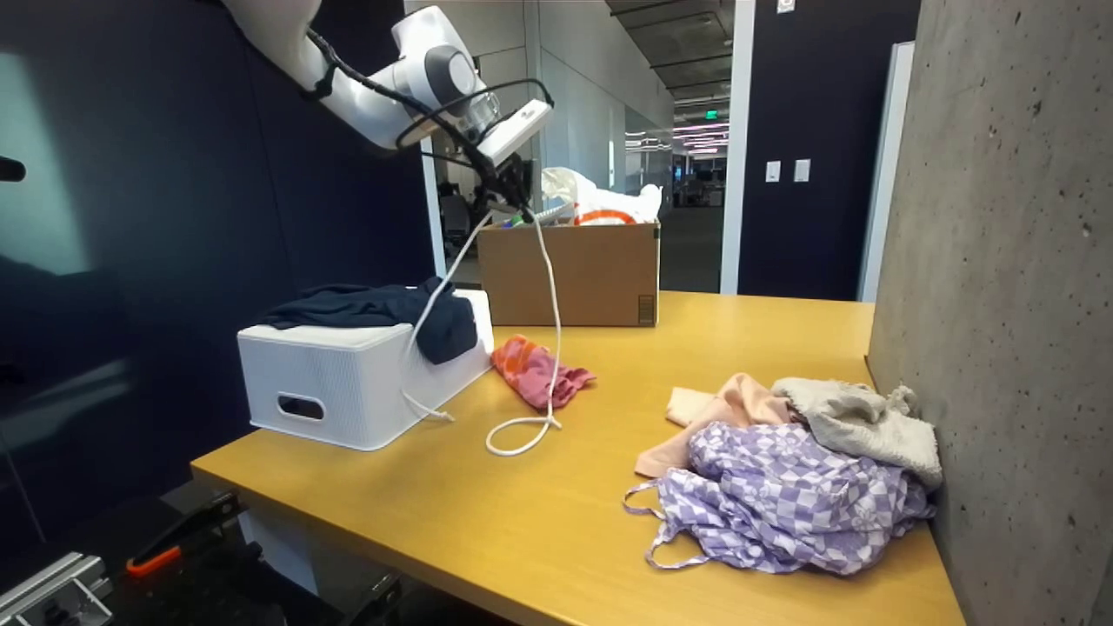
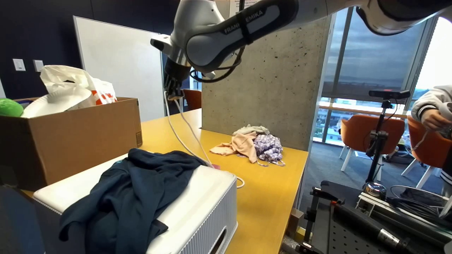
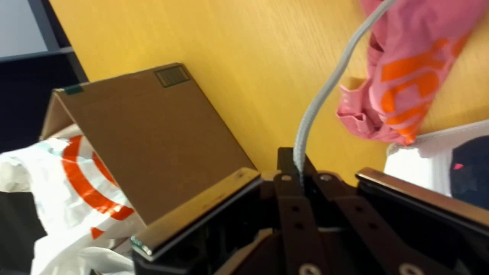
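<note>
In an exterior view, daylight whitens a window at upper right; the wrist view is slightly blurred.

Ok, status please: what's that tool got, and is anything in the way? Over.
Tool shut on white rope. Hanging both sides down to the table, one side looped there. Pink cloth, white bin close by; contact unclear.

A checkered garment lies against a peach cloth beside a concrete wall.
</note>
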You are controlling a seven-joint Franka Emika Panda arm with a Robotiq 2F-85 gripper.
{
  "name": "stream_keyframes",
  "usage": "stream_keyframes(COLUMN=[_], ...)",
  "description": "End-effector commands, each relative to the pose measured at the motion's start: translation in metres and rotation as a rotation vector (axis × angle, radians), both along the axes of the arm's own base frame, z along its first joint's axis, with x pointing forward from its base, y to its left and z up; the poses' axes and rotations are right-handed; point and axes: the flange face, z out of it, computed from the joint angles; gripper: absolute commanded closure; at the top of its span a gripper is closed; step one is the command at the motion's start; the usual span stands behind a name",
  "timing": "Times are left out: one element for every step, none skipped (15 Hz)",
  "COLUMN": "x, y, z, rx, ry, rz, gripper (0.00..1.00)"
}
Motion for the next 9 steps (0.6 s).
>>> stream_keyframes(x=[0.021, 0.026, 0.03, 0.035, 0.038, 0.042, 0.044, 0.045, 0.046], y=[-0.061, -0.081, -0.104, -0.126, -0.146, -0.165, -0.183, -0.198, -0.212], z=[0.026, 0.028, 0.027, 0.026, 0.025, 0.023, 0.022, 0.023, 0.025], rx=[-0.098, -0.119, -0.135, -0.147, -0.154, -0.162, -0.172, -0.178, -0.182], ry=[-0.067, -0.082, -0.089, -0.107, -0.123, -0.144, -0.168, -0.187, -0.21], rz=[-0.076, -0.101, -0.134, -0.166, -0.198, -0.23, -0.265, -0.299, -0.331], gripper=[0.99, 0.99, 0.99, 0.99, 0.99, 0.99, 0.99, 0.99, 0.99])
